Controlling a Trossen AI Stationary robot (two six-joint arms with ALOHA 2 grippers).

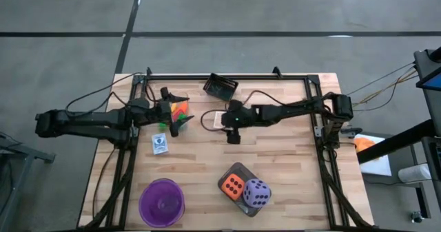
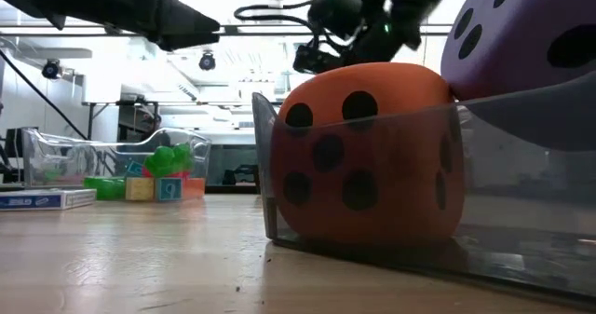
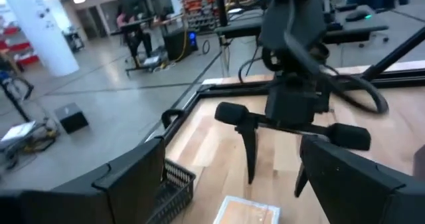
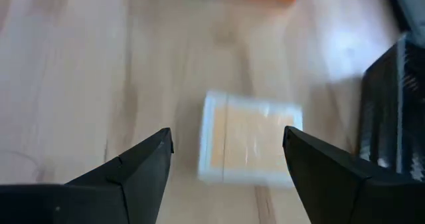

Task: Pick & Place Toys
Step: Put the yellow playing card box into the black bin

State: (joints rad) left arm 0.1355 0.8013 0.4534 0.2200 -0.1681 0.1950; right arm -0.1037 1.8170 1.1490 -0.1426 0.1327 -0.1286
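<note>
In the low view the orange die [image 2: 368, 151] fills the centre and hides most of the table behind it. The purple die [image 2: 521, 44] is cut off at the upper right edge. Both sit in the grey tray [image 1: 249, 175], lower centre of the high view. The coloured blocks [image 1: 180, 111] are partly covered by the left gripper [image 1: 180, 115], whose fingers stand apart and hold nothing. The right gripper [image 4: 229, 147], also spread and empty, hangs above a blurred white-edged card [image 4: 249, 147]. Another card [image 1: 160, 143] lies left of centre. The wooden table [image 1: 289, 156] stands on a grey floor.
</note>
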